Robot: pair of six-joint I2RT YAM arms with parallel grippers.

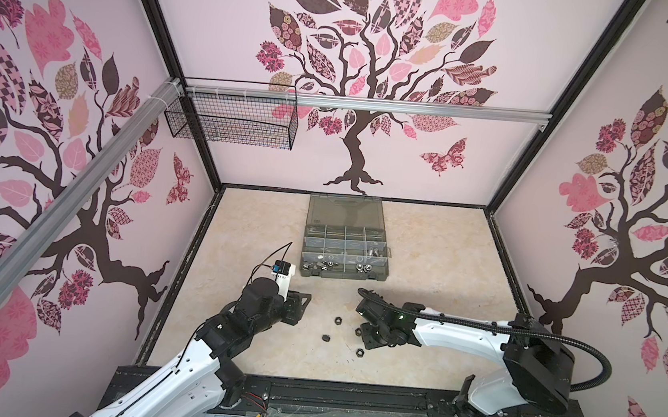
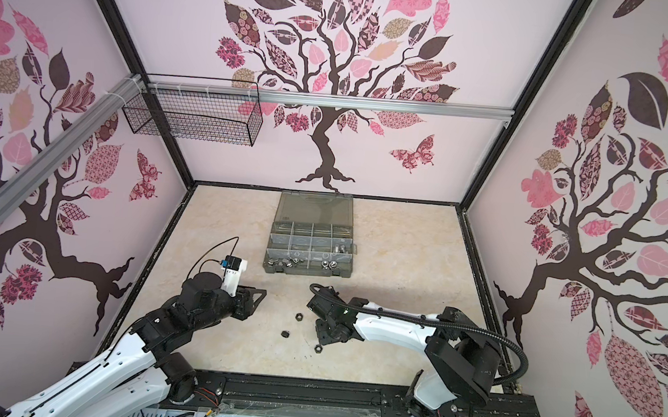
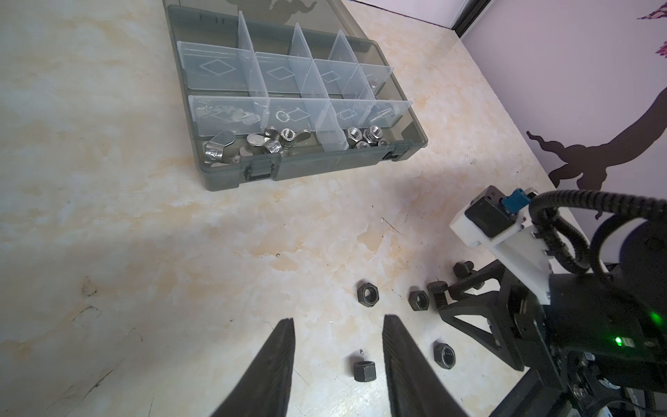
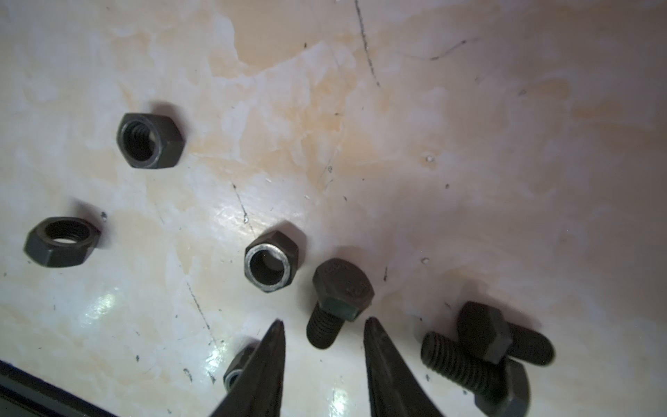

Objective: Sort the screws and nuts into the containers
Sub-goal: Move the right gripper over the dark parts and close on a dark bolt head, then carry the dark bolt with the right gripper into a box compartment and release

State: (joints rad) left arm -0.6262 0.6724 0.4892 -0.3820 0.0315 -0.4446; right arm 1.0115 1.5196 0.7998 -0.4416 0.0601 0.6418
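While the right gripper (image 4: 323, 320) straddles a black screw (image 4: 343, 285) toward the table's (image 1: 422, 268) front edge, its jaws stand apart. The left gripper (image 3: 338, 318) hangs released, empty.

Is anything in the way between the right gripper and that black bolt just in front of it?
Nothing visible does. The black bolt lies right at the gap of the open right gripper. A nut sits close beside the bolt's head, apart from it.

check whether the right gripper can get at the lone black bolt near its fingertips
Probably yes. The right gripper is open and straddles the threaded shaft of the black bolt; nothing lies over it, and the nearest nut sits just apart from it.
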